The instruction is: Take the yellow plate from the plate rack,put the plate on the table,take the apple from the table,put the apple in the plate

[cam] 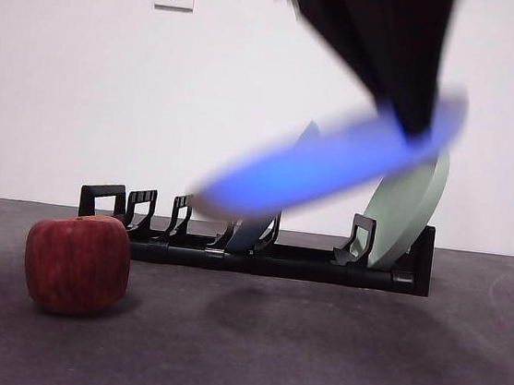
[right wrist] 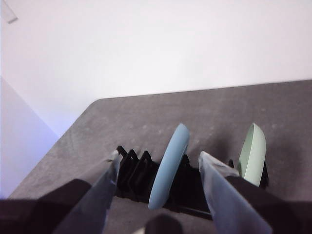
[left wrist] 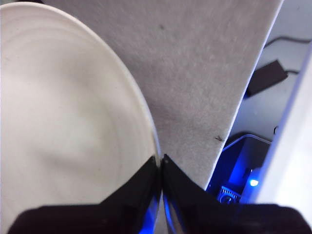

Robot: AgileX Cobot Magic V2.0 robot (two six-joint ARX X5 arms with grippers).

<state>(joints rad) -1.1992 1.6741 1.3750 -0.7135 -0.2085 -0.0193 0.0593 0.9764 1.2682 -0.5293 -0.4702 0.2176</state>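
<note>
My left gripper [left wrist: 161,158] is shut on the rim of the yellow plate [left wrist: 63,112], which looks cream in the left wrist view. In the front view that gripper [cam: 418,127] comes down from the top and holds the plate [cam: 325,168] tilted in the air above the plate rack [cam: 277,262]; the plate is blurred and lit blue. The red apple [cam: 77,262] sits on the table [cam: 311,366] at the front left, beside the rack's handle end. My right gripper [right wrist: 159,156] is open and empty high up and back from the rack [right wrist: 134,170].
A light blue plate [right wrist: 170,165] stands in the middle of the rack and a pale green plate [right wrist: 253,153] at its far end; both show in the front view, the blue one [cam: 252,234] partly behind the held plate, the green one [cam: 408,210] at right. A white wall stands behind.
</note>
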